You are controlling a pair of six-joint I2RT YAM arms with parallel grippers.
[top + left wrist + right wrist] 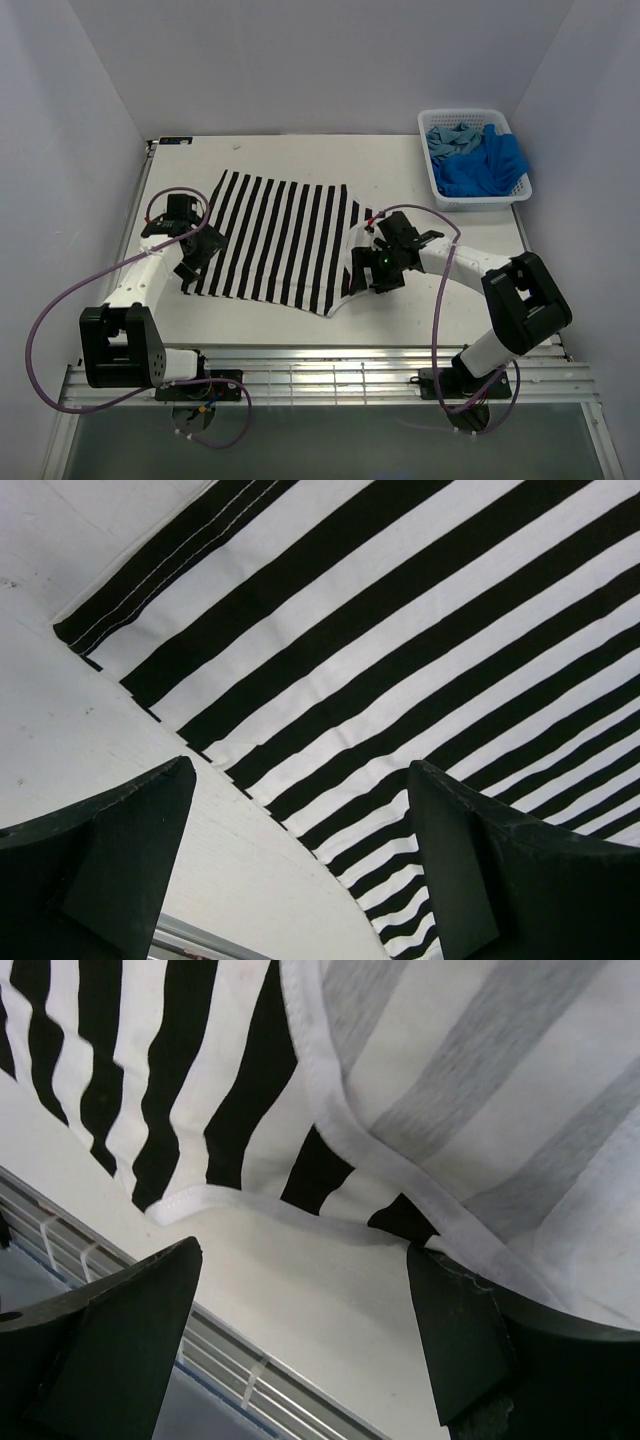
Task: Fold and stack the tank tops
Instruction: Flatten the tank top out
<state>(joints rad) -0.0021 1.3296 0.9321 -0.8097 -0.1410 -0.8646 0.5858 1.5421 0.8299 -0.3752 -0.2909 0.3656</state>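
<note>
Striped top [275,235]: where is it?

Spread flat at the middle of the table [300,150]. Its 3 o'clock edge is turned back over itself, so the pale inside shows there.

And your left gripper?

My left gripper [300,770] is at the striped top's 9 o'clock edge, jaws spread wide with nothing between them. One finger [110,860] is over bare table, the other over the stripes. Whether they touch the cloth I cannot tell.

The right one?

My right gripper [300,1250] is at the folded edge, toward 4 o'clock of the cloth. It is also wide apart and holds nothing. Bare table shows in the gap, and the white hem [330,1110] of the turned-back flap runs up to one fingertip [450,1330].

The other two tops?

Both are in the basket [480,203] at the table's 1 o'clock corner. The blue top [490,170] is on its 3 o'clock side, and the teal top [450,138] is crumpled toward 10 o'clock. Both are well apart from my grippers.
</note>
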